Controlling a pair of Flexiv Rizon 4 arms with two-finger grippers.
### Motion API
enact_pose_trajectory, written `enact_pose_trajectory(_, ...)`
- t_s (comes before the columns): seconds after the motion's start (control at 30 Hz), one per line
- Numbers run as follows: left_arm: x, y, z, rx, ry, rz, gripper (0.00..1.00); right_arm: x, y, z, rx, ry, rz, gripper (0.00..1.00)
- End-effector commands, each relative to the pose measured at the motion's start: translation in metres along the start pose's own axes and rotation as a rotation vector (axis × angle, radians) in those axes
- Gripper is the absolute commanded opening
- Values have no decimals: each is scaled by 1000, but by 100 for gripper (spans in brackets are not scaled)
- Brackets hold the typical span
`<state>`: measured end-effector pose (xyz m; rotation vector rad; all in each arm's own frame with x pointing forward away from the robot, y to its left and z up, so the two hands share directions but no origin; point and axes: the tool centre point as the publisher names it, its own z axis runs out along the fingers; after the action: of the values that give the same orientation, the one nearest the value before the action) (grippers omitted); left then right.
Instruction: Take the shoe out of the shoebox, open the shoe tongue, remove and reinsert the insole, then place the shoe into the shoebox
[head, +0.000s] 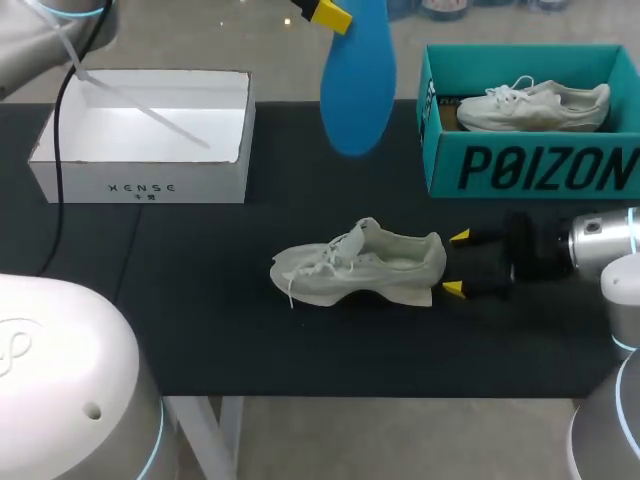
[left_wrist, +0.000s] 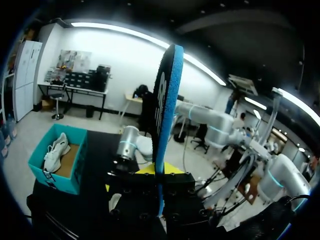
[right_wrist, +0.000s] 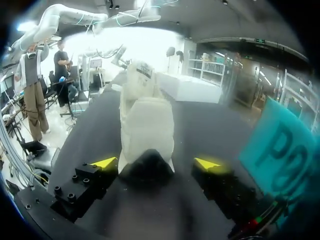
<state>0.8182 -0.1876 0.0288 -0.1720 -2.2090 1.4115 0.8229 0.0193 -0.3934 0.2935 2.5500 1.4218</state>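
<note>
In the head view, the left claw and the upper end of the blue insole are cut off by the top edge; the teal shoebox is cropped at the right.

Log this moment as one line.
left jaws: shut on blue insole, held aloft | right jaws: open, at shoe heel | shoe: on table, outside teal shoebox | step: insole out, not reinserted

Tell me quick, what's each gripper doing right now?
Left gripper: shut on the blue insole, held up in the air.
Right gripper: open, tips either side of the heel of the white shoe, not clamped.
</note>
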Motion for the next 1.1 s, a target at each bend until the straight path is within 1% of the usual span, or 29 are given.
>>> enact_pose_trajectory(0.03, 0, 0, 0, -3, -1, -1, 0, -6, 22, -29, 235, -3, 7, 100)
enact_pose_trajectory(0.27, 0, 0, 0, -3, -1, -1, 0, -18, 43, -42, 446, -12, -8, 100)
enact_pose_trajectory(0.4, 0, 0, 0, -3, -1, -1, 0, -24, 54, -52, 522, -31, -21, 100)
enact_pose_trajectory(0.53, 0, 0, 0, -3, -1, -1, 0, -30, 63, -61, 592, -28, -45, 100)
enact_pose_trajectory(0.6, 0, 0, 0, -3, -1, -1, 0, -32, 67, -64, 643, -25, -58, 100)
enact_pose_trajectory(0.83, 0, 0, 0, -3, -1, -1, 0, -39, 80, -68, 755, -3, -86, 100)
enact_pose_trajectory(1.0, 0, 0, 0, -3, -1, -1, 0, -43, 85, -71, 795, 3, -92, 100)
enact_pose_trajectory(1.07, 0, 0, 0, -3, -1, -1, 0, -43, 87, -72, 838, 10, -92, 100)
enact_pose_trajectory(1.1, 0, 0, 0, -3, -1, -1, 0, -44, 87, -72, 844, 11, -91, 100)
